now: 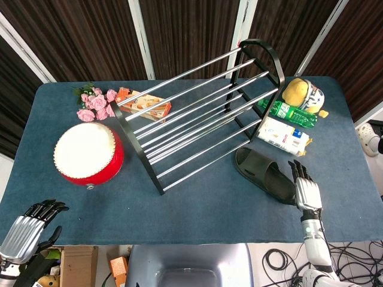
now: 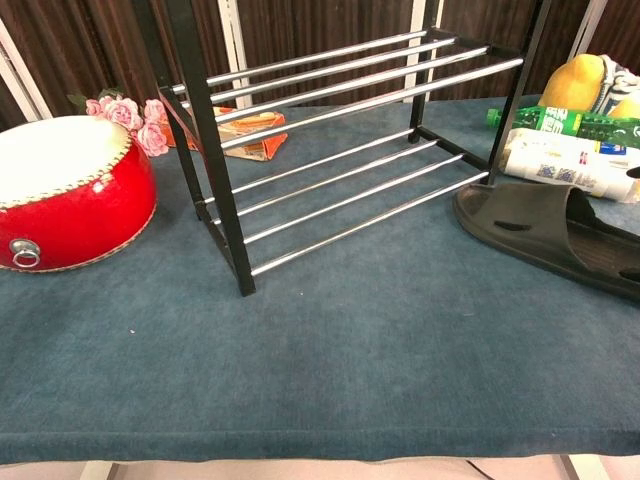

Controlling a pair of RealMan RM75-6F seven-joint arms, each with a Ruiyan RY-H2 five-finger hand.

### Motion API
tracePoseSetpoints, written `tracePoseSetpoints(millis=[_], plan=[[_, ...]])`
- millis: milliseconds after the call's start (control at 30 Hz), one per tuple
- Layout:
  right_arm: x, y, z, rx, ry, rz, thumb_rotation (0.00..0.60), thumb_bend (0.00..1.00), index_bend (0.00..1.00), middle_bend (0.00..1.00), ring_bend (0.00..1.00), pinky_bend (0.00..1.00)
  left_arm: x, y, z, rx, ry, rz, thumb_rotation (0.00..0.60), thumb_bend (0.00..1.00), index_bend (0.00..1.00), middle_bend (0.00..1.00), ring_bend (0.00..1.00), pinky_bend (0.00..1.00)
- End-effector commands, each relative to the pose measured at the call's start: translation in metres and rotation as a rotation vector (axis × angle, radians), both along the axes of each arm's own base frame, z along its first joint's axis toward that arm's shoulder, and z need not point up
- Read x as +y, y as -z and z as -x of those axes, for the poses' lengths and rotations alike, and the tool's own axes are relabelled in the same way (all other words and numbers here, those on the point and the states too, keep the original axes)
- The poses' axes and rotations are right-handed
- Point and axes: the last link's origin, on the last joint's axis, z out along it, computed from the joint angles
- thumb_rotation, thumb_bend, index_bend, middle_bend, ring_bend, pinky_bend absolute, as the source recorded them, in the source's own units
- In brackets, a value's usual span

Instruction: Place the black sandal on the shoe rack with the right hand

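The black sandal [image 1: 263, 173] lies flat on the blue table, just right of the shoe rack's lower front end; the chest view shows the sandal [image 2: 550, 232] at the right edge. The black-framed shoe rack [image 1: 200, 107] with chrome bars stands in the middle, also seen as the rack [image 2: 330, 140] in the chest view. My right hand [image 1: 305, 188] hovers at the sandal's near right end with fingers stretched out and apart, holding nothing. My left hand [image 1: 30, 227] hangs off the table's near left corner, fingers spread and empty. Of my hands, only a right fingertip shows in the chest view.
A red drum [image 1: 88, 153] sits left of the rack, with pink flowers [image 1: 96, 103] and an orange packet [image 1: 143, 104] behind. A yellow plush toy [image 1: 302, 94], a green bottle [image 1: 287, 112] and a white pack [image 1: 284, 136] crowd the far right, close behind the sandal.
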Motion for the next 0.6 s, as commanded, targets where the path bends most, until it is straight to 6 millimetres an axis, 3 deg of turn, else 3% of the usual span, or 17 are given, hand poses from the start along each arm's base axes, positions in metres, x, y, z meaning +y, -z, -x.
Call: tracePoseSetpoints(millis=[33, 367, 600], plan=[[-0.001, 0.001, 0.000, -0.008, 0.002, -0.005, 0.600, 0.06, 0.00, 0.00, 0.00, 0.21, 0.000, 0.000, 0.000, 0.000, 0.001, 0.001, 0.600, 0.45, 0.33, 0.29, 0.20, 0.29], [-0.002, 0.004, 0.002, -0.041, -0.002, -0.015, 0.600, 0.06, 0.00, 0.00, 0.00, 0.21, -0.001, 0.001, -0.001, 0.003, 0.005, 0.006, 0.600, 0.45, 0.33, 0.29, 0.20, 0.29], [-0.007, 0.017, 0.005, -0.110, 0.004, -0.059, 0.600, 0.06, 0.00, 0.00, 0.00, 0.21, -0.001, 0.000, 0.000, 0.000, 0.003, 0.003, 0.600, 0.45, 0.33, 0.29, 0.20, 0.29]])
